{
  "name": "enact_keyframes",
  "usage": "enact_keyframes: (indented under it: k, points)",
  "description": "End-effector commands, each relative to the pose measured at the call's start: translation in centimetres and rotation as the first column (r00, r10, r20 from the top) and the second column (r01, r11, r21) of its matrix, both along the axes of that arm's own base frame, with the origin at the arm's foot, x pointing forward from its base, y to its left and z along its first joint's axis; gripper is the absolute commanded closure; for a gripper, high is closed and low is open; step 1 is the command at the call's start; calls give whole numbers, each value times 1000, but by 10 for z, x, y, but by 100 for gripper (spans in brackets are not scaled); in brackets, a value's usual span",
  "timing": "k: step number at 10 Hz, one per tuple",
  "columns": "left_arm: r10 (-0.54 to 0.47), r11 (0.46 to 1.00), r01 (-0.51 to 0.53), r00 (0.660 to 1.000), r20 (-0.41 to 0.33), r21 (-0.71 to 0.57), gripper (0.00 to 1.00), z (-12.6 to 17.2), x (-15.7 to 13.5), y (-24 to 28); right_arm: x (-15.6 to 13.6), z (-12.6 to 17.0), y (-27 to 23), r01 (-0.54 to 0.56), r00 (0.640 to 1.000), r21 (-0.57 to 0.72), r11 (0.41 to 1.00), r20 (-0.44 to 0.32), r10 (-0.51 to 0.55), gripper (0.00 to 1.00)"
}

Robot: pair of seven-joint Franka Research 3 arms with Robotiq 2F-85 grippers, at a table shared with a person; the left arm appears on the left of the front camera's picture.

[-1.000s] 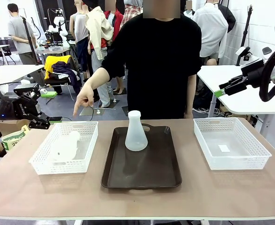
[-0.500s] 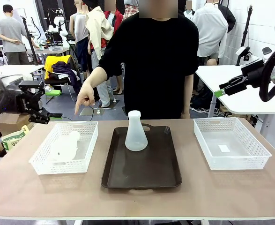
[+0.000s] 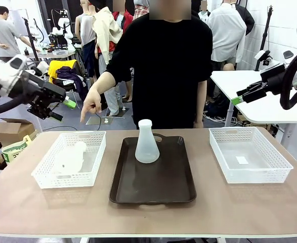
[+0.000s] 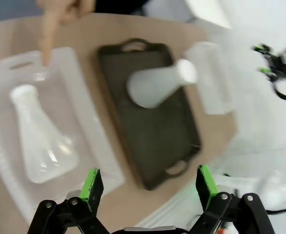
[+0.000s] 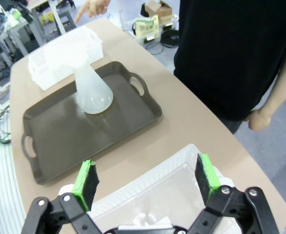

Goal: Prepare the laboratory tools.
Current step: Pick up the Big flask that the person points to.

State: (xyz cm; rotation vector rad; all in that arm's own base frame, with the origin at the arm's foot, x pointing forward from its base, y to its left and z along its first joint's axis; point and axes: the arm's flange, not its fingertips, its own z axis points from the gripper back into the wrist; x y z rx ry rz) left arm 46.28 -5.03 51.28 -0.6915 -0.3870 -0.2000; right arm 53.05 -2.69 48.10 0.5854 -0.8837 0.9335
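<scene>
Translucent white plastic is showing in two conical flasks. One flask (image 3: 147,143) is standing upright on the far half of the dark brown rectangular tray (image 3: 138,195) in the middle of the table (image 3: 27,212). The second flask (image 3: 70,158) is lying on its side in the white mesh basket (image 3: 62,183) at the left, with its neck towards the far side. A person across the table is pointing a forefinger (image 3: 83,120) down at that basket.

The left hand (image 3: 63,110) is hovering high beyond the table's far left corner, fingers wide apart and holding nothing. The right hand (image 3: 242,97) is hanging high at the right, likewise spread and empty, with a second white mesh basket (image 3: 249,177) below it.

Both flasks are looking empty, light and fairly stiff, but also thin-walled and smooth, so the sloping cone is probably offering a slippery hold. Taking the narrow neck just below the lip is looking safer, squeezing gently to avoid buckling it.
</scene>
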Motion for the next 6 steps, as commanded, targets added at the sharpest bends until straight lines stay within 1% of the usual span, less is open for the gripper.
enact_keyframes:
  k: [1, 2, 3, 4, 5, 6]
  points:
    - [44, 953, -32, 998, -35, 301, 0, -11, 26, -22, -1, 1, 0, 7, 1000, -12, 1000, -11, -7, 0]
    - [61, 903, -49, 998, -13, 426, 0, -21, 39, -29, -1, 1, 0, 7, 1000, -12, 1000, -11, -7, 0]
    - [60, 851, -44, 998, -14, 523, 0, -31, 49, -35, -1, 1, 0, 7, 1000, -12, 1000, -11, -7, 0]
    - [44, 798, -35, 999, 0, 602, 0, -43, 55, -42, -1, 1, 0, 7, 1000, -12, 1000, -11, -7, 0]
    - [30, 759, -23, 1000, 0, 650, 0, -54, 65, -48, -1, 1, 0, 7, 1000, -12, 1000, -11, -7, 0]
    - [26, 737, -19, 1000, 1, 676, 0, -63, 71, -50, -1, 1, 0, 7, 1000, -12, 1000, -11, -7, 0]
